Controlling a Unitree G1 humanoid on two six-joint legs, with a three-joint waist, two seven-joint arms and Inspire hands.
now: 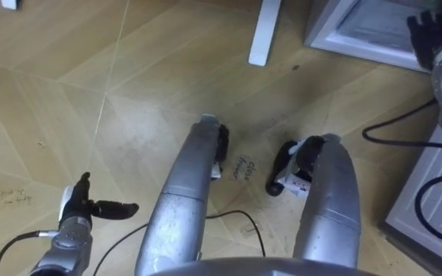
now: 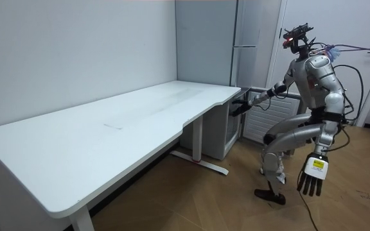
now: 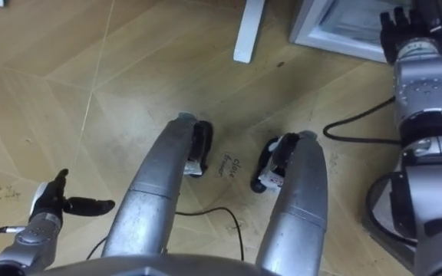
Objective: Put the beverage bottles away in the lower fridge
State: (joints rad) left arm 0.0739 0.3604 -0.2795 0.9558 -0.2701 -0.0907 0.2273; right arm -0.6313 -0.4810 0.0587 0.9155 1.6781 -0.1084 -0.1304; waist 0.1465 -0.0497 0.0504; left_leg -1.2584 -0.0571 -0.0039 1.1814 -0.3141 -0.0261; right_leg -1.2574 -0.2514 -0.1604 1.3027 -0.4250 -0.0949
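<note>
I stand with bent knees on the wooden floor, close to the low white fridge beside the desk. My right hand is stretched forward at the fridge's front frame. Its fingers look straight and it holds nothing. My left hand hangs low at my side over the bare floor, open and empty, with the thumb spread out.
A large white desk fills the room view's left; its white leg stands just left of the fridge. A white slatted panel lies at my right. A tall grey unit rises behind the desk.
</note>
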